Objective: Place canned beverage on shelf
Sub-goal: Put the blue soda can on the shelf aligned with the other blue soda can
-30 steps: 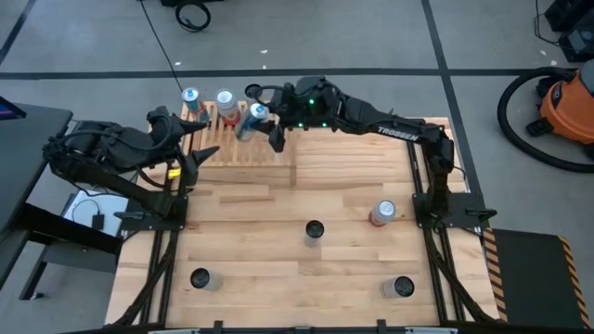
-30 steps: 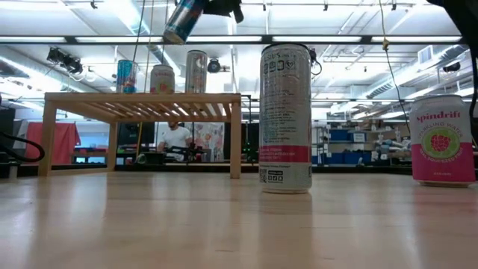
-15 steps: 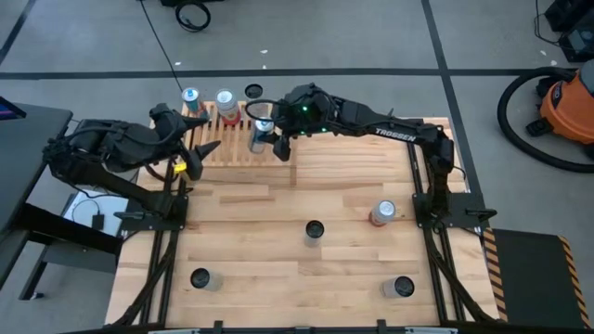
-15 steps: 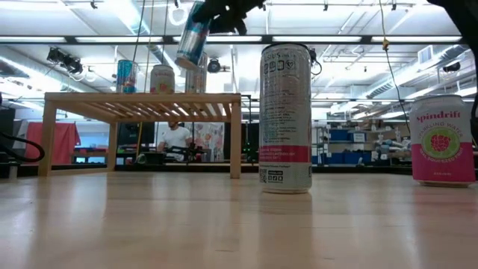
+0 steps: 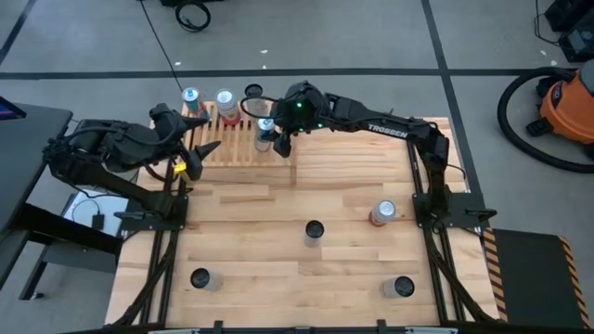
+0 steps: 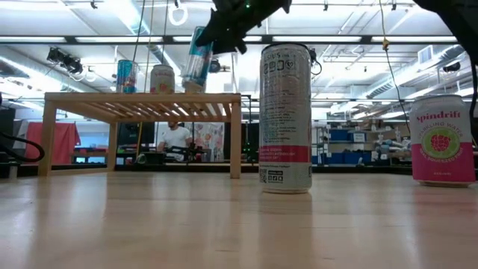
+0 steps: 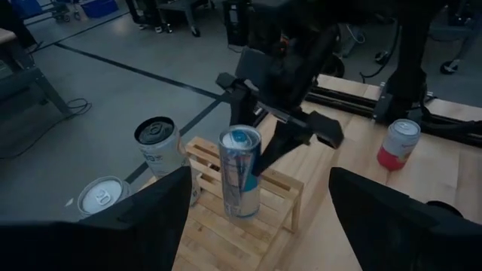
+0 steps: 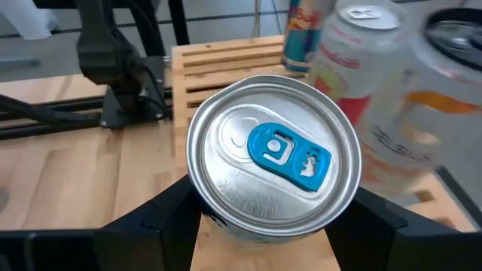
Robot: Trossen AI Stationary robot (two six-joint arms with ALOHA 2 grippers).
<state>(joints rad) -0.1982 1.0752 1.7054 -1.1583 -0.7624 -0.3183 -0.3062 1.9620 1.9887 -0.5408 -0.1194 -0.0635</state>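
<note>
The blue-tabbed can (image 5: 264,131) stands slightly tilted at the shelf's (image 5: 232,148) slatted top, near its right end, pinched between the right gripper's (image 5: 271,135) fingers. The left gripper (image 5: 197,141) hovers spread by the shelf's left end, above the desk (image 5: 353,186).

A lab or workshop: storage racks (image 6: 358,138), strip lights, an orange shop vacuum (image 5: 566,102).

vacuum (image 5: 568,104): orange, floor right | cable coil (image 5: 193,14): floor, far side
</note>
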